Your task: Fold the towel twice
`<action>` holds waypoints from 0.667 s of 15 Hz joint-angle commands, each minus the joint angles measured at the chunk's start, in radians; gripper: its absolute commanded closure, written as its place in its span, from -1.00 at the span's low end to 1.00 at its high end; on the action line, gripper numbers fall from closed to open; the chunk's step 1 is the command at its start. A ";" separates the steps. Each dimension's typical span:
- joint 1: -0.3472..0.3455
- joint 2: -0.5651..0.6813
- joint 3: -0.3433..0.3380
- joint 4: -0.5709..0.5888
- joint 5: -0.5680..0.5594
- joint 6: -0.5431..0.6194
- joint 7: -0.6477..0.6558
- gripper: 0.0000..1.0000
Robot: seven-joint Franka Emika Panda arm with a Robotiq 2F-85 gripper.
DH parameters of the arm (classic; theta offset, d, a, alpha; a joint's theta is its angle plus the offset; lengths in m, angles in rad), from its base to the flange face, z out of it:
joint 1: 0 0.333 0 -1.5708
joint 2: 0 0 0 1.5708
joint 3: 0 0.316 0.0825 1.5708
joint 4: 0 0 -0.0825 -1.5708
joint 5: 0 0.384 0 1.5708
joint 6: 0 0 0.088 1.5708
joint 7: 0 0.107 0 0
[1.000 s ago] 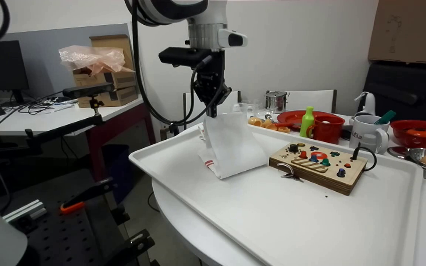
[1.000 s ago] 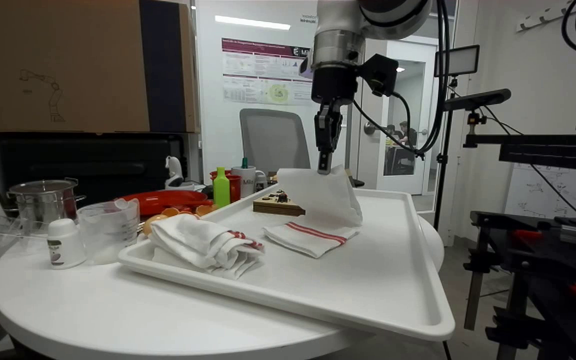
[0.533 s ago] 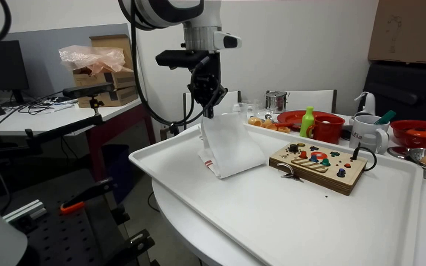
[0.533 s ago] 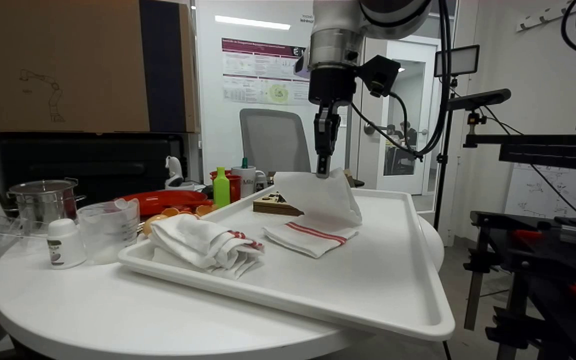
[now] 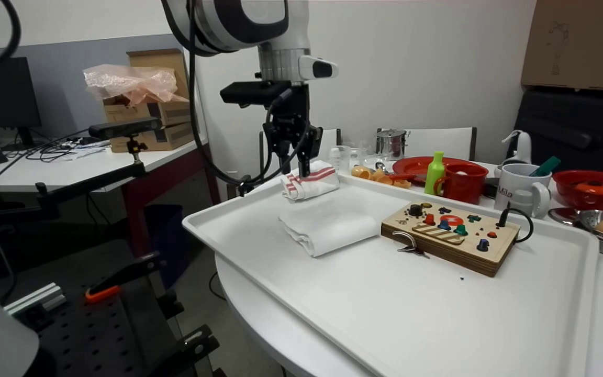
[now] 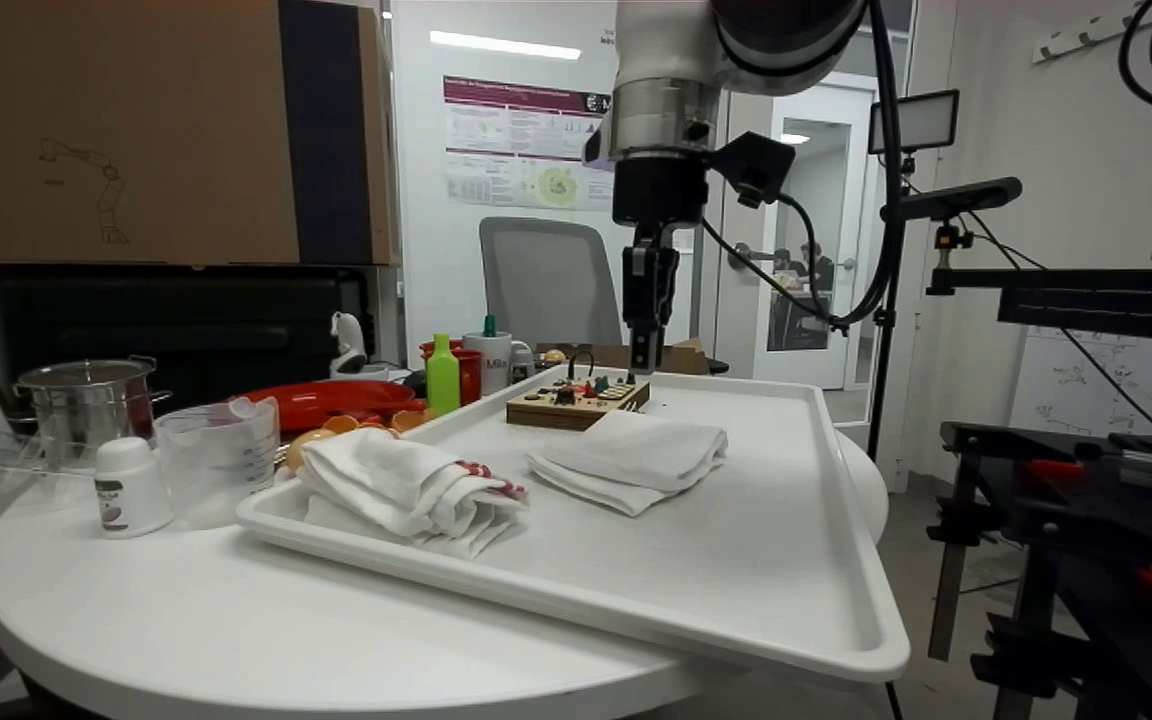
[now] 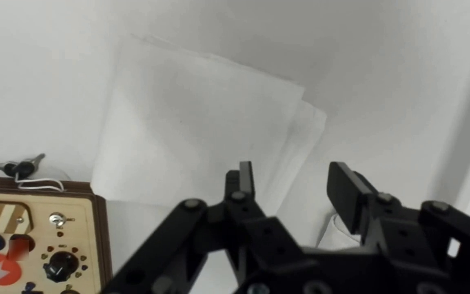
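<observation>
The towel point(image 5: 330, 226) lies folded over on itself, flat and plain white on top, with several layers showing along its edge. In the wrist view the towel point(image 7: 198, 122) has its upper layer slightly offset from a layer beneath, and no red stripes show on it. My gripper point(image 5: 295, 170) hangs just above it, clear of the cloth in both exterior views. Seen from the wrist, the gripper point(image 7: 293, 175) stands open, a wide gap between its fingers and nothing held; one finger point(image 7: 246, 179) overlaps the towel's edge in the picture.
A bunched white cloth with red stripes point(image 6: 406, 490) lies at the tray's corner, near the gripper. The wooden toy board point(image 5: 453, 235) with keys point(image 5: 410, 243) sits close beside the towel. The white tray point(image 5: 385, 319) has a raised rim; cups and dishes stand beyond it.
My gripper has sunk a little and opened, letting go of the towel. The raised part of the towel has dropped flat and now covers the red-striped end.
</observation>
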 commanded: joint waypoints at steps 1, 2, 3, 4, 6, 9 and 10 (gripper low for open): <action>0.006 0.021 -0.013 0.028 -0.009 0.009 0.053 -0.66; 0.000 0.020 -0.017 0.031 0.000 0.007 0.051 -0.83; -0.007 0.021 -0.023 0.034 0.003 0.007 0.054 -0.96; -0.017 0.025 -0.033 0.038 0.005 0.007 0.057 -1.00; -0.041 0.038 -0.050 0.048 0.029 0.000 0.038 -1.00; -0.087 0.058 -0.064 0.063 0.089 -0.020 -0.003 -1.00; -0.109 0.071 -0.065 0.071 0.127 -0.033 -0.026 -1.00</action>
